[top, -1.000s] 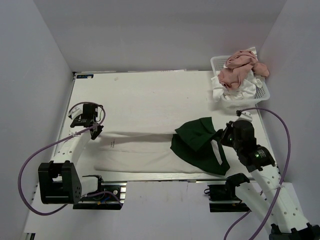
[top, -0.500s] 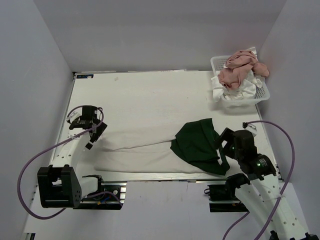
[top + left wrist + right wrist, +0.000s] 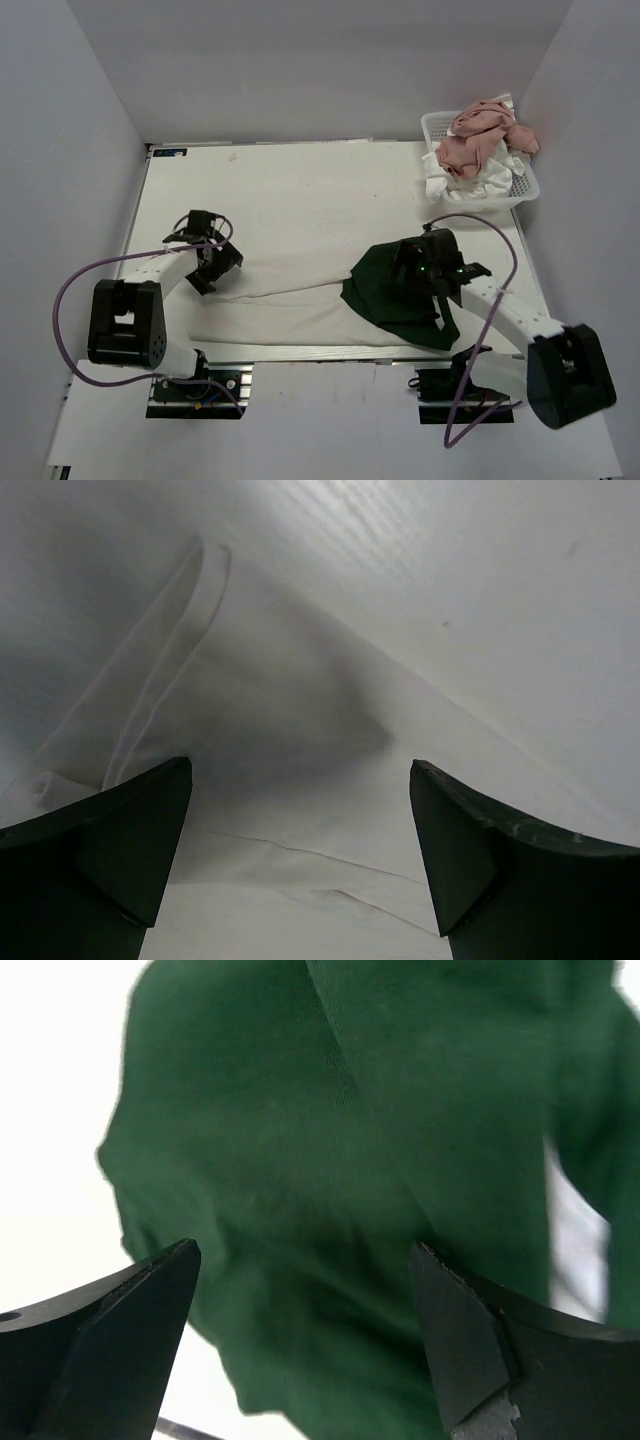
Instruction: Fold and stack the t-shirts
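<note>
A white t-shirt with dark green sleeves (image 3: 290,315) lies folded lengthwise along the near part of the table, its green end (image 3: 390,290) bunched at the right. My left gripper (image 3: 213,262) hovers open over the shirt's left white end, where creased white cloth (image 3: 300,680) shows between its fingers (image 3: 130,830), which hold nothing. My right gripper (image 3: 412,264) stands open just above the green cloth (image 3: 330,1140), which fills its view; nothing is pinched between its fingers (image 3: 450,1320). A dusty pink t-shirt (image 3: 482,135) and a white one (image 3: 450,186) are heaped in the basket.
The white latticed basket (image 3: 432,122) stands at the table's back right corner, with cloth spilling over its front rim. Grey walls close in on the left, back and right. The near table edge (image 3: 300,353) runs just below the folded shirt.
Both grippers went from shut to open and let go of the shirt, whose raised edge has settled. The left arm shifted right over the white end. The right arm swung left over the green sleeves.
</note>
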`<state>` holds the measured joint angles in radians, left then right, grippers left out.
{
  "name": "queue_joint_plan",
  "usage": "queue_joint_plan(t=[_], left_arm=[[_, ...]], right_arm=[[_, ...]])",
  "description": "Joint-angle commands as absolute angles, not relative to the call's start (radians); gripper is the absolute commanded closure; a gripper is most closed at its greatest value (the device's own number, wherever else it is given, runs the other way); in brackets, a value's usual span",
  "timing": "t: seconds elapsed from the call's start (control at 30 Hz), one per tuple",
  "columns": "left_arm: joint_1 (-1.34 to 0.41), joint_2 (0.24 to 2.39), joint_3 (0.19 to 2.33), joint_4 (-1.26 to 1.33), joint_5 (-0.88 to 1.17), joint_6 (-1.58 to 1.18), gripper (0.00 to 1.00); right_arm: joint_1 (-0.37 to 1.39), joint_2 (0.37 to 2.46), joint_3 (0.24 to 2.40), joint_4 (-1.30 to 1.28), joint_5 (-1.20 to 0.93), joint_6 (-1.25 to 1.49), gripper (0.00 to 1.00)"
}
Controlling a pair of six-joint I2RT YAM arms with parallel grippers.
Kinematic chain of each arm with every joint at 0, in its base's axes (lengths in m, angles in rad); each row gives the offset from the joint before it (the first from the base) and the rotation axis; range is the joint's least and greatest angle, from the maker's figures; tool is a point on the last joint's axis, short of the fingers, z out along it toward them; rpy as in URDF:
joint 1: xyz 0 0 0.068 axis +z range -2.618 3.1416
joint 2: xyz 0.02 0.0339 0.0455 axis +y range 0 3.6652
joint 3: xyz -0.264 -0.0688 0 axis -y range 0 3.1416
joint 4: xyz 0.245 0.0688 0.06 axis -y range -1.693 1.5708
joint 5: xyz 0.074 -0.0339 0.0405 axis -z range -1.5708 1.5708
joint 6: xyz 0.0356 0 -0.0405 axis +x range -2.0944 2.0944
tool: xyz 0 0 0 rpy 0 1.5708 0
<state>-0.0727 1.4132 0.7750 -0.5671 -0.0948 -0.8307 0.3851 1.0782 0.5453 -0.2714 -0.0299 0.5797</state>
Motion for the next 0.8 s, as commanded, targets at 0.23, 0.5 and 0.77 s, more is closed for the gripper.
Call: queue_joint_plan(t=[0.23,0.5,0.77], left_arm=[[-0.166,1.448,0.687,-0.675,-0.17,-0.902,0.0],[-0.267,1.41,0.653,-0.785,-0.111,-0.974,0.0],[-0.472,1.322,0.534,-0.769,0.017,-1.022,0.0]], right_arm=[[0.411,1.62,0.721,-0.08,0.031,0.624,0.1],[0.403,2.182,1.343,-0.216,0.095,0.621,0.1],[0.396,2.61,2.171,-0.365,-0.087,0.453,0.1]])
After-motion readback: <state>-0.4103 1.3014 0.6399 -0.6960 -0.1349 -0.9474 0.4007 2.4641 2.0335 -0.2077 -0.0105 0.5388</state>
